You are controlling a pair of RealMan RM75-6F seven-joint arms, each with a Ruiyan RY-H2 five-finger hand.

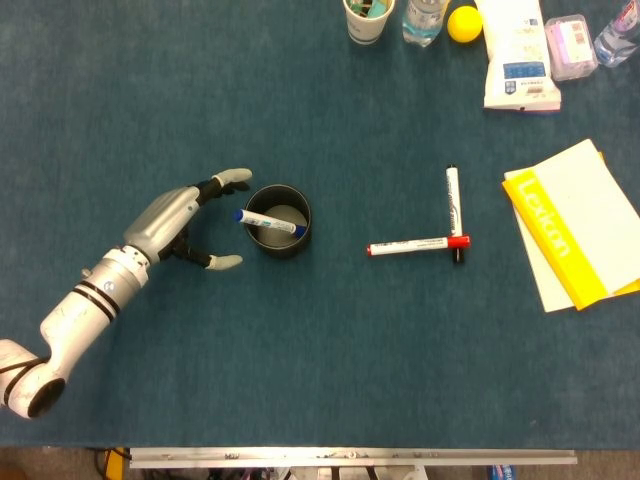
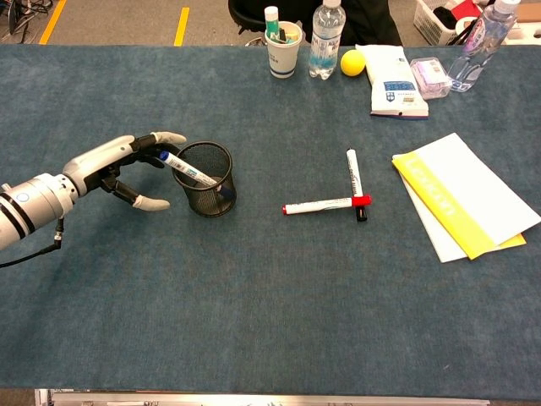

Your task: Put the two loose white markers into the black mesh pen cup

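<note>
The black mesh pen cup (image 1: 278, 220) (image 2: 205, 178) stands left of centre with a blue-capped marker (image 1: 268, 222) (image 2: 188, 168) leaning in it. Two white markers lie loose to its right. One with red ends (image 1: 415, 245) (image 2: 325, 204) lies crosswise. The other, black-capped (image 1: 453, 206) (image 2: 353, 177), runs front to back, and the two meet in an L. My left hand (image 1: 180, 220) (image 2: 118, 167) sits just left of the cup, fingers spread toward it and holding nothing. No right hand shows in either view.
Along the far edge stand a paper cup (image 2: 282, 46) with pens, a water bottle (image 2: 325, 38), a yellow ball (image 2: 352, 62), a white packet (image 2: 391, 79) and a small box (image 2: 428, 76). A yellow and white booklet (image 1: 580, 222) lies at the right.
</note>
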